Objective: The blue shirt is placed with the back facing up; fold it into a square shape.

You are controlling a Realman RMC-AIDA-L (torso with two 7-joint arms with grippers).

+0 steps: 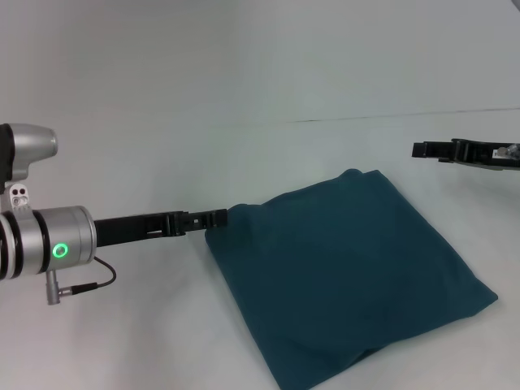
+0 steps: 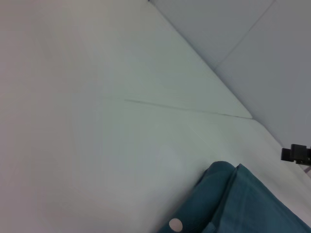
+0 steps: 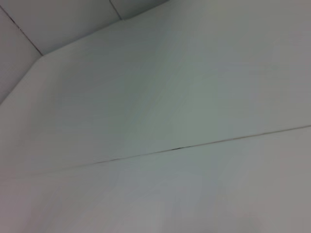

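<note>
Blue shirt [image 1: 349, 276] lies folded roughly square, near on the white table [image 1: 244, 65]. My left gripper [image 1: 218, 218] touches its left corner; grip state unclear. Right gripper [image 1: 426, 150] hovers far right, state unclear.

A plain white bench [image 1: 244, 81] fills the head view, smooth and matte. A thin dark seam crosses it at the far side, running left to right (it shows in both wrist views as well). Lying directly on the bench, right of centre and toward the near edge, is the blue shirt [image 1: 349, 276], folded into a rough square set cornerwise, one corner pointing far and one pointing right. Its layered edges show at the far corner.
</note>
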